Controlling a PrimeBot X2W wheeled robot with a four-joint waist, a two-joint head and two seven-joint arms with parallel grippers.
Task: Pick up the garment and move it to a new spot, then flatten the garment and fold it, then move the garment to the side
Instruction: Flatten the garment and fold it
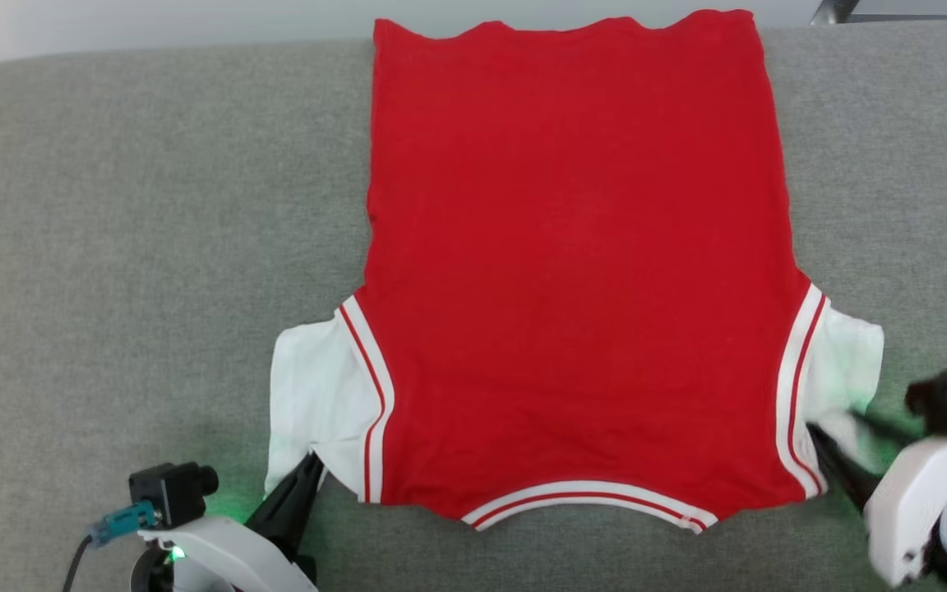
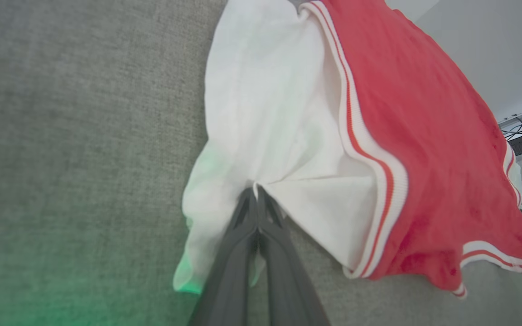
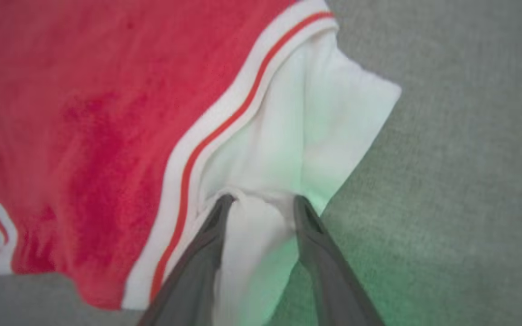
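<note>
My left hand (image 2: 256, 192) is clenched on the garment (image 1: 580, 247): the two dark fingers (image 2: 229, 271) are pressed together, and their tips pinch a fold in the near edge of the white left sleeve (image 2: 279, 113). The cloth puckers into creases that run out from the pinch. Just beyond the hand and to its right, the sleeve's red-and-white striped band (image 2: 374, 167) marks where the red body begins.

My right hand (image 3: 262, 199) is released. Its fingers (image 3: 320, 253) stand apart, and loose cloth from the white right sleeve (image 3: 333, 113) lies in the gap between them (whether the tips touch that cloth I cannot tell). To this hand's left the sleeve's striped band (image 3: 215, 136) leads into the red body.

Between my two hands the striped collar trim (image 1: 588, 497) curves along the near edge of the garment. From there the plain red body lies spread flat, reaching away from both hands to the wavy hem (image 1: 564, 29) at the far edge of the grey fabric-covered table (image 1: 112, 247). A faint green glow tints the cloth and the table close to each hand.
</note>
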